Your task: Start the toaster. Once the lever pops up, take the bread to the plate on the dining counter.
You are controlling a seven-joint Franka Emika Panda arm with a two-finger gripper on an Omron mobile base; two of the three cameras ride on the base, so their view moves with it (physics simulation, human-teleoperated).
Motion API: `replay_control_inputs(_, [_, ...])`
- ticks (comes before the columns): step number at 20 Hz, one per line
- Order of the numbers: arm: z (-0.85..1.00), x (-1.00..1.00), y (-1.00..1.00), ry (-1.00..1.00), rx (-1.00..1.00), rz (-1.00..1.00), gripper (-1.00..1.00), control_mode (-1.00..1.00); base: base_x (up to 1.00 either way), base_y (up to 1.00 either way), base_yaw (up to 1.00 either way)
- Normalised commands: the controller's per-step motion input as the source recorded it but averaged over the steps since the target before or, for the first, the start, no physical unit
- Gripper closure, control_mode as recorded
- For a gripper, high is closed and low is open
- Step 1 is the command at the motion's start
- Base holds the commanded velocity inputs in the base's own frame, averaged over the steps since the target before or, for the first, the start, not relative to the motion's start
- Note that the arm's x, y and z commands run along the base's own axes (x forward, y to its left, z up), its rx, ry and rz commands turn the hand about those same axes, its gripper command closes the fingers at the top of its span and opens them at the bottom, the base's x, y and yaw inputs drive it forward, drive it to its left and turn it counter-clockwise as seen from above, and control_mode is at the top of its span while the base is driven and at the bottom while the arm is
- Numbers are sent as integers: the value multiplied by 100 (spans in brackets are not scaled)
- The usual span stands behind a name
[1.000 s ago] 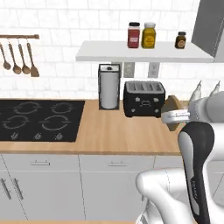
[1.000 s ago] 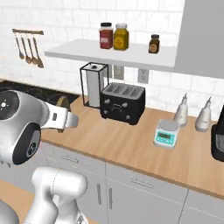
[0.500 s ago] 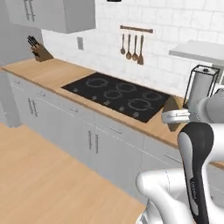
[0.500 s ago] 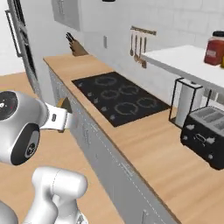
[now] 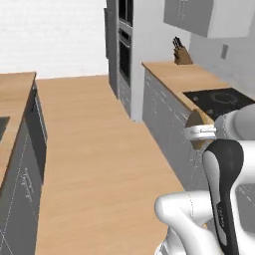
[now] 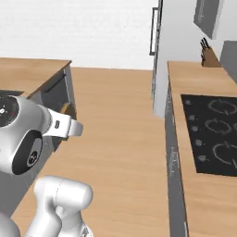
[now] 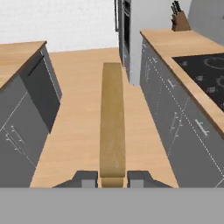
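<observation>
claw (image 7: 112,178) is clenched on the bread (image 7: 112,127), seen edge-on in the hand view: the two dark finger tips pinch the near bottom edge of the slice, one per face, and the rest stands out ahead of the hand.

handling, as a judgement: toasted slice should be light, fairly stiff, dry, not slippery but brittle. too much squeeze would crack the crust or shed crumbs; a pinch this close to one edge leaves a long lever arm, so hard base turns could let it pivot between the fingers. a hold nearer the slice's middle across both flat faces would be steadier. set it down flat and low rather than dropping it.

where it is: bread is in the air over the wooden floor of the aisle, not on any tabletop.

view differences:
- hand view gives the grip itself and the slice's thickness; stove tabletop (image 7: 183,48) to one side with knife block (image 7: 180,17) at the far end, grey-based wood-topped island (image 7: 19,54) on the other.
- left base view shows only a brown wedge of bread (image 5: 195,122) poking past the white wrist; jaws hidden. it does show the cooktop (image 5: 221,101) and wall oven (image 5: 124,42).
- right base view shows the arm's wrist over the aisle with a sliver of brown behind it, likely the slice but too small to tell.
</observation>
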Motion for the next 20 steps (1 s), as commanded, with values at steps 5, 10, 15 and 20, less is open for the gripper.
replay_control_inputs(5, [0, 0, 0, 0, 0, 0, 100, 100, 0, 0, 100])
replay_control_inputs(10, [0, 0, 0, 0, 0, 0, 100, 100, 0, 0, 100])
replay_control_inputs(15, [0, 0, 0, 0, 0, 0, 100, 100, 0, 2, 99])
replay_control_inputs(20, [0, 0, 0, 0, 0, 0, 100, 100, 2, 30, 87])
